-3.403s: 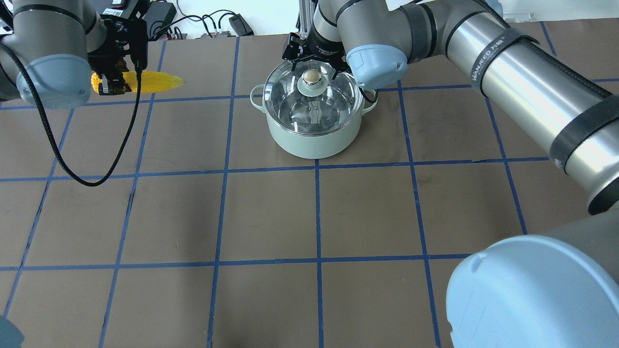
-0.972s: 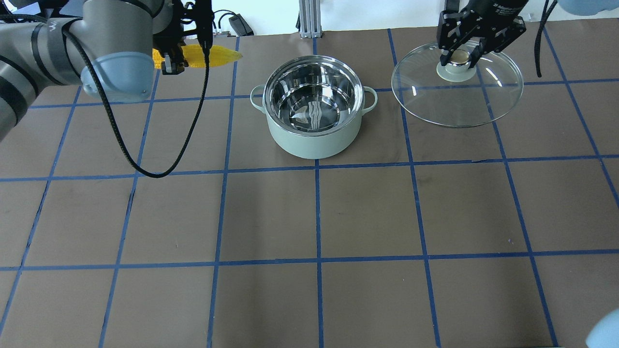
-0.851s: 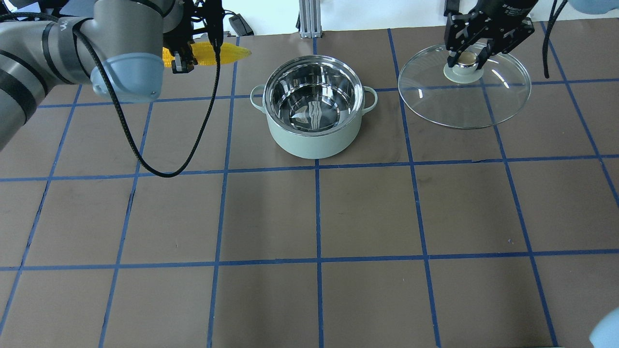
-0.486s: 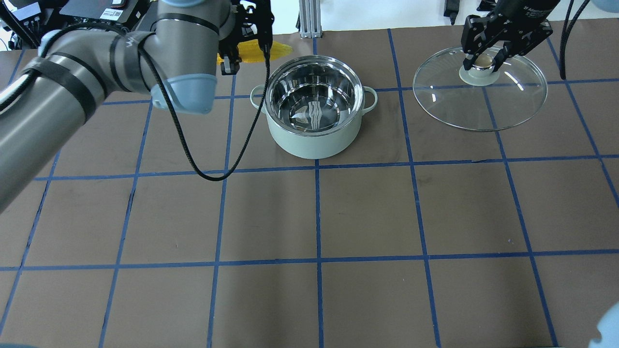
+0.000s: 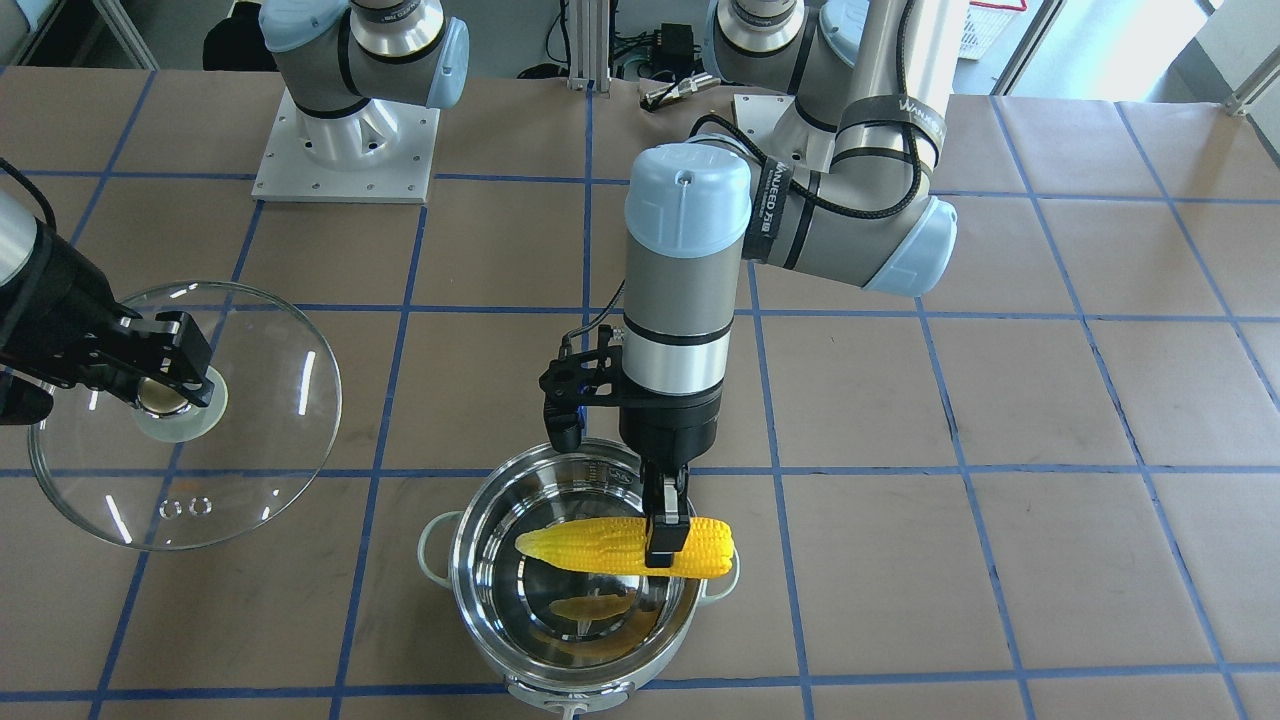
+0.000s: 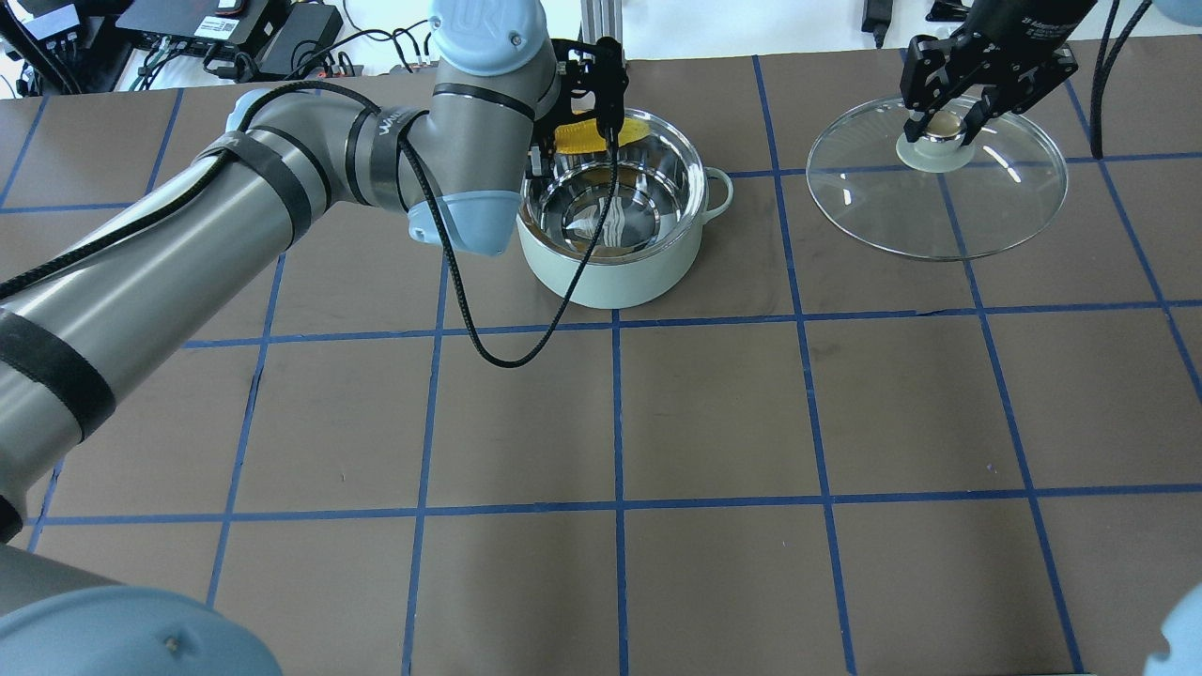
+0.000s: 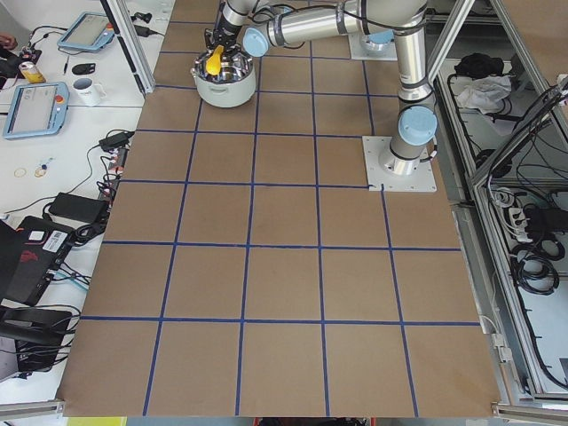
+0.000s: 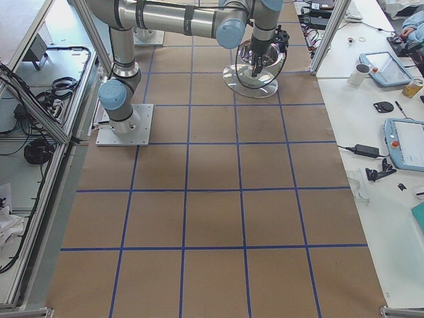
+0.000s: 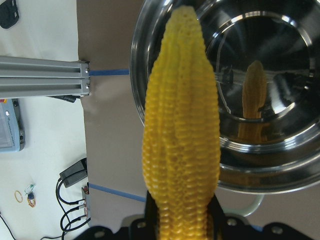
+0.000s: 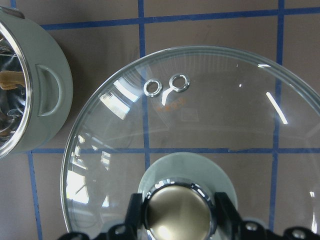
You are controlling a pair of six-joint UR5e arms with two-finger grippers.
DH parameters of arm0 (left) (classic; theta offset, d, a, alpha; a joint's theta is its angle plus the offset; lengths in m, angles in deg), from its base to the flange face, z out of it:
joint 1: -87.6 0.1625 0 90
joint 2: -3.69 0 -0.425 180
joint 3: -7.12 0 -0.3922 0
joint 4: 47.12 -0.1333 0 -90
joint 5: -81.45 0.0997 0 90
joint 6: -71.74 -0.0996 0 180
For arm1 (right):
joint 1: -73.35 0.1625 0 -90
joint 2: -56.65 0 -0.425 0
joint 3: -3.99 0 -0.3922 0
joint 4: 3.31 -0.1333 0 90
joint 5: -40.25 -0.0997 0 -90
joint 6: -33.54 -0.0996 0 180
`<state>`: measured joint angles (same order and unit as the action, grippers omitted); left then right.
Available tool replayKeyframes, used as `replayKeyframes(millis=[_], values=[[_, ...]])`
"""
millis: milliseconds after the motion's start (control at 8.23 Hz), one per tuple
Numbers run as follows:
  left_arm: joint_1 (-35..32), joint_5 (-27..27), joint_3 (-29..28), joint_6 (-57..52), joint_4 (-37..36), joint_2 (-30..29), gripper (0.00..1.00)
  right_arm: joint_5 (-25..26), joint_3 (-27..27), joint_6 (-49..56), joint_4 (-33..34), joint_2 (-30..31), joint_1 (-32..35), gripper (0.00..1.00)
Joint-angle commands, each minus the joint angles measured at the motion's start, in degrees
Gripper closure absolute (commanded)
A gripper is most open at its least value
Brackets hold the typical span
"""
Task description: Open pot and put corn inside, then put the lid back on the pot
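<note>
Exterior front-facing view: left hand [image 5: 660, 541] pinches the corn [image 5: 595, 545] level over the open pot [image 5: 462, 590], ready to drop. Right hand [image 5: 166, 388] grips the lid [image 5: 255, 420] aside

The pot [image 6: 610, 277] is mirror-polished steel inside, smooth matt pale green outside. The lid [image 10: 225, 115] is clear glossy glass with a shiny metallic knob [image 10: 176, 212]. The corn [image 9: 180, 140] looks bumpy and waxy. The table [image 6: 714, 413] is matt brown paper.
</note>
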<state>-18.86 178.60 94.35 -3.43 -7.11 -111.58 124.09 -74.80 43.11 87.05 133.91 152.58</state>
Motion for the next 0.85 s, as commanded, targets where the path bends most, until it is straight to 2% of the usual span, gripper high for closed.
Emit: replayKeyframes(millis=[0, 122, 243, 365, 486, 729], values=[[-1.81, -4.60, -0.14, 0.72, -1.95, -3.29, 1.00, -0.07, -0.05, 0.01, -0.10, 0.08, -0.04, 0.86], [-1.82, -4.70, -0.14, 0.72, -1.87, -3.56, 1.00, -0.07, -0.05, 0.01, -0.10, 0.08, -0.04, 0.87], [-1.82, -4.52, -0.05, 0.63, -1.87, -3.56, 0.29, 0.01, -0.05, 0.01, -0.10, 0.08, -0.04, 0.87], [-1.82, -4.17, -0.05, 0.55, -1.87, -3.39, 0.12, 0.01, -0.05, 0.01, -0.18, 0.08, -0.04, 0.87], [-1.82, -4.08, -0.05, 0.63, -1.87, -2.95, 0.00, 0.01, -0.05, 0.01, -0.36, 0.08, -0.04, 0.87], [-1.65, -3.82, -0.22, 0.63, -1.69, -1.11, 0.00, 0.28, -0.22, 0.01, -0.45, 0.17, -0.04, 0.86]])
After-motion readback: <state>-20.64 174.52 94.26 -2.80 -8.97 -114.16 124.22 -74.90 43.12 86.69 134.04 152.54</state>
